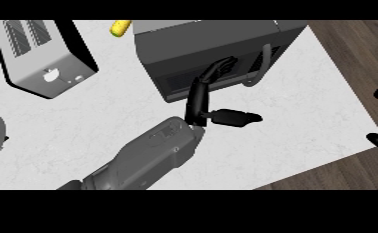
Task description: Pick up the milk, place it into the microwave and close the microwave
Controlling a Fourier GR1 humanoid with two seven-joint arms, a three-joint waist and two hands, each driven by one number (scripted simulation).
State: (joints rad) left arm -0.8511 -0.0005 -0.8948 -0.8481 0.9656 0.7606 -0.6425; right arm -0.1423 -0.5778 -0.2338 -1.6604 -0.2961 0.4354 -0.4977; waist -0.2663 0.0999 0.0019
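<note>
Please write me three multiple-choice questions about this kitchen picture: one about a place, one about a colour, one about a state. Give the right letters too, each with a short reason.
1. Where does the yellow object lie?
A. Between the toaster and the microwave, at the counter's far edge
B. On the wooden floor
C. In the robot's hand

2. What colour is the counter?
A. Black
B. White with faint grey veins
C. Green

3. How are the fingers of the left hand?
A. Curled round a carton
B. Bent to the right, in front of the microwave
C. Lying flat on the toaster

Answers:
1. A: the yellow object shows in the gap between the two appliances, at the far edge.
2. B: the bare top is pale and marbled.
3. B: the fingers bend to the right in front of the microwave beside its handle and hold nothing.
</note>
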